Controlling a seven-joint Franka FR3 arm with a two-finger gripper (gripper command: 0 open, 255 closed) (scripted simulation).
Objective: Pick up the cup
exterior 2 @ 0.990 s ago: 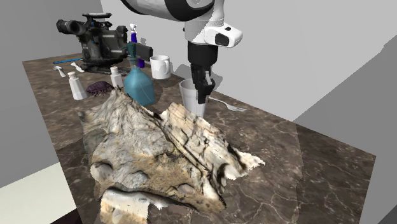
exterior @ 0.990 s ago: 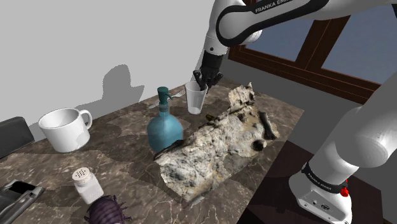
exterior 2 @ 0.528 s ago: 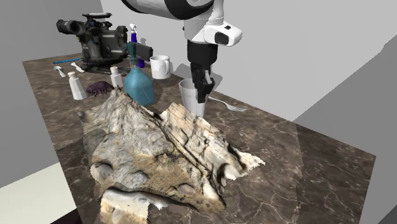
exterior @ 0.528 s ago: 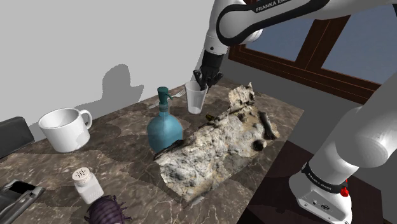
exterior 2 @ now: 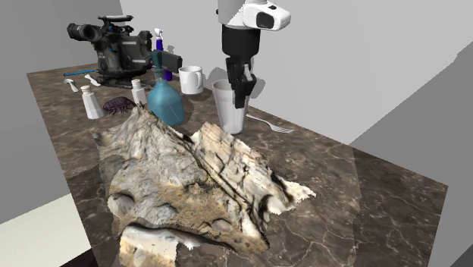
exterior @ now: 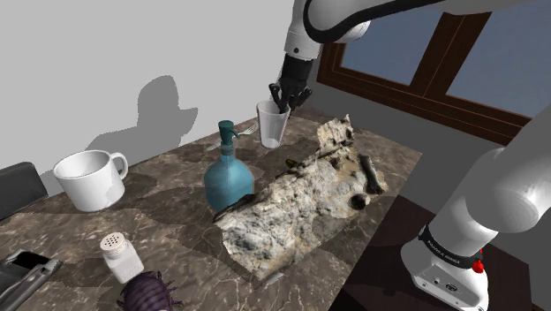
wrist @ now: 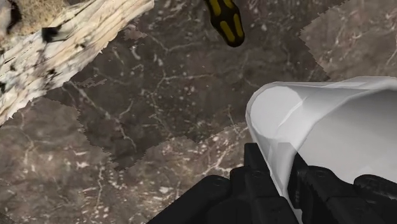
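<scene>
By the table (exterior: 181,234)'s left end, a mug (exterior: 88,179); toward the middle, a blue bottle (exterior: 228,179). Next, by the far edge close to the far corner, the cup (exterior: 272,125), upright and apparently just clear of the top. Held at the rim by the gripper (exterior: 283,102), fingers clenched on the wall, one inside, one outside. Right of that, a rough slab (exterior: 305,199). Probably light, stiff, thin-walled and slick; liable to swing from a one-sided rim pinch. Best kept level and moved slowly.
</scene>
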